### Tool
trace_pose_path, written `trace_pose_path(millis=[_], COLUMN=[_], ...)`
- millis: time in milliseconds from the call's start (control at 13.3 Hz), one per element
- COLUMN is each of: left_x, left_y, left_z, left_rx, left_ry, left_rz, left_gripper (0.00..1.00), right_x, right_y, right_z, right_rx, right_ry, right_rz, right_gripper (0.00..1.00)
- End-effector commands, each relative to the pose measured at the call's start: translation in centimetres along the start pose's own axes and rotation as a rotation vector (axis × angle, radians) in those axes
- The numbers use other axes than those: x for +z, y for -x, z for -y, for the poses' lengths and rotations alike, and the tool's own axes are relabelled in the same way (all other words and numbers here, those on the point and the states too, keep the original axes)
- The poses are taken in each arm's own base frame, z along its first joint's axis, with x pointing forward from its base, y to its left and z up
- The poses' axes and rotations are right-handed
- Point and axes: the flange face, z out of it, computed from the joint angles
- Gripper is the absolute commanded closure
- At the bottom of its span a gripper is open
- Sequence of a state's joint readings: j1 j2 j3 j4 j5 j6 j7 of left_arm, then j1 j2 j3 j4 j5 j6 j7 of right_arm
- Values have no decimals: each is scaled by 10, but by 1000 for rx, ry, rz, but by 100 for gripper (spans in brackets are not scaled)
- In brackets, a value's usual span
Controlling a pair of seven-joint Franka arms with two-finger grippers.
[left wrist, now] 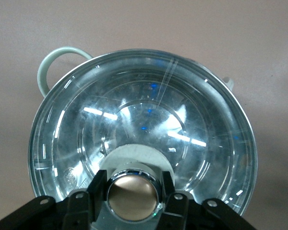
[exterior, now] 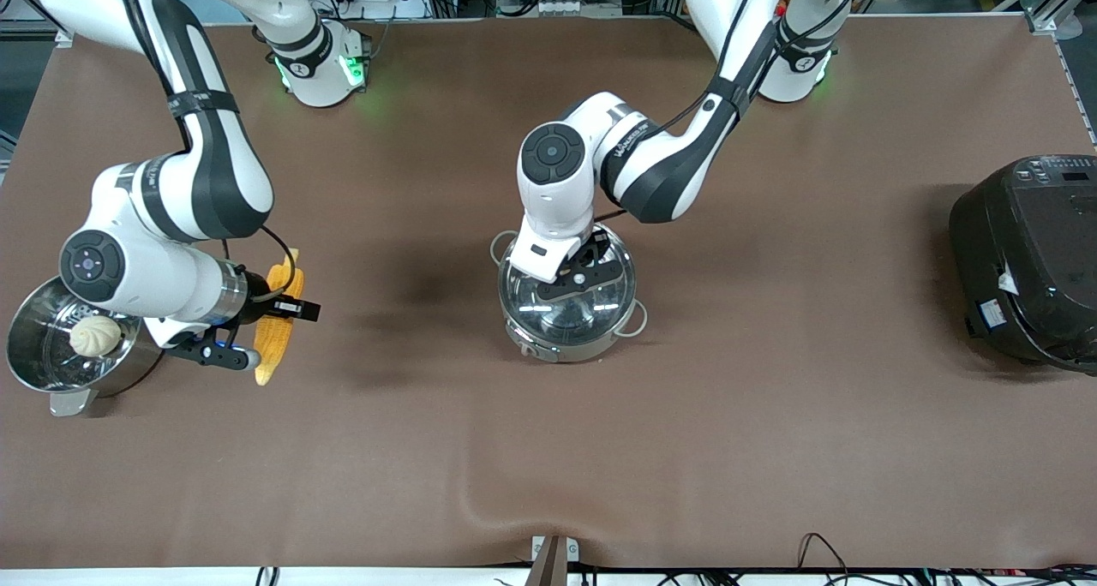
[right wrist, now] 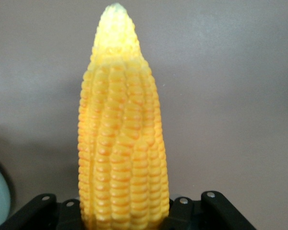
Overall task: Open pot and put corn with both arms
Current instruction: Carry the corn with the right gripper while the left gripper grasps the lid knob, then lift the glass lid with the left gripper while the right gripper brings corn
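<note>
The shallow steel pot (exterior: 566,343) with wire loop handles stands mid-table with its glass lid (exterior: 604,299) on it. My left gripper (exterior: 576,279) is down on the lid and shut on the copper-coloured knob (left wrist: 132,195), with a finger (left wrist: 99,187) on each side. The lid (left wrist: 144,110) fills the left wrist view. The yellow-orange corn (exterior: 276,344) is held up toward the right arm's end of the table. My right gripper (exterior: 276,308) is shut on the corn (right wrist: 119,143) near its thick end, well above the table.
A steel pot with a steamer insert (exterior: 34,359) holds a white bun (exterior: 94,335), close beside the right gripper. A big black rice cooker (exterior: 1028,260) stands at the left arm's end of the table.
</note>
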State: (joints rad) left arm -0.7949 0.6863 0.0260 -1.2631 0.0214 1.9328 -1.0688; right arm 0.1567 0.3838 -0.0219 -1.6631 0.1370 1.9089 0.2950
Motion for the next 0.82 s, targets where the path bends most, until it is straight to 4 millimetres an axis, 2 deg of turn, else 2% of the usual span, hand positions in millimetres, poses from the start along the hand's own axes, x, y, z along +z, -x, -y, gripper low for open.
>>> trace_pose_path(millis=[0,150,375,450,525,600,750], left_x=[1,-15,-71,-94,-118,-144,-178], left_y=[4,11,7,2,-6,-25,-47], left_z=[-5,-7,4,15,28,50,92], left_rx=[-5,-19,-49,-45,-40,-36,66], left_ry=[-6,20,71,69,70,75,51], left_rz=[-9,21,-12,-42,-75,-90,-86], left_gripper=[100,100,100,100,100,100,100], right_x=[-7,-6,-8,-12,-12,-13,-19], right_y=[4,10,15,18,22,25,29], right_z=[16,22,27,29,39,51,70], right_rx=[-6,-15,-25,-28,-41,-44,-7], right_ry=[-16,-8,-3,-5,-7,-15,-39], right_rz=[9,24,36,37,35,32,29], right_gripper=[93,89,88,88,88,88,88])
